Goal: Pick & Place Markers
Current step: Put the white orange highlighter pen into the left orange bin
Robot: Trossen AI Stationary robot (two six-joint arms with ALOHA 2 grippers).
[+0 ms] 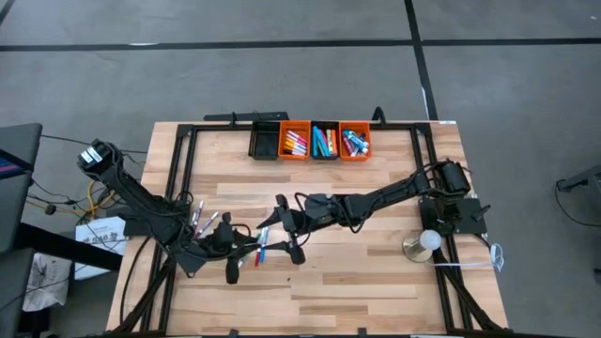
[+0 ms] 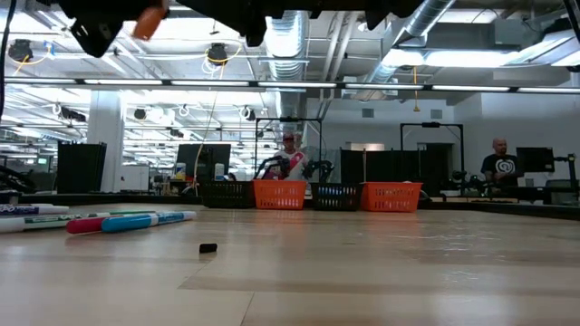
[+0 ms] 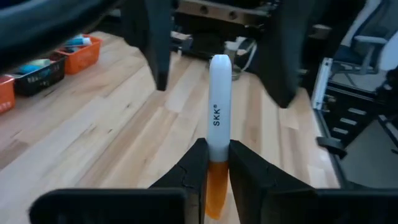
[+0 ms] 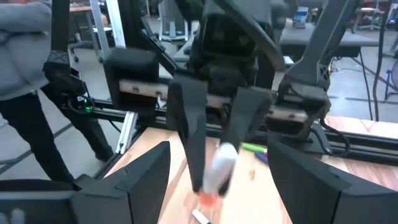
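Left gripper point(image 3: 211, 163): raised well above the left half of the wooden surface point(image 1: 376, 272), jaws clenched on a white-and-orange marker point(image 3: 217, 124); white end marked "SKK" pointing out past the fingertips point(image 3: 198, 158), toward the right gripper.
Right gripper point(image 1: 289, 235): reached across to mid-surface, facing the left one, jaws released and spread wide on either side of the marker, not touching it.
Loose markers point(image 1: 205, 223): a few lying flat near the left edge, more between the two grippers point(image 1: 262, 246); in the low view, a pink and a blue one point(image 2: 127, 221) side by side at far left.
Bins point(image 1: 311, 141): row of four at the far edge, black and orange alternating, three holding mixed-colour markers.
Small black piece point(image 2: 208, 247): alone on the wood, apart from the markers.
Background: two people standing well beyond the surface.
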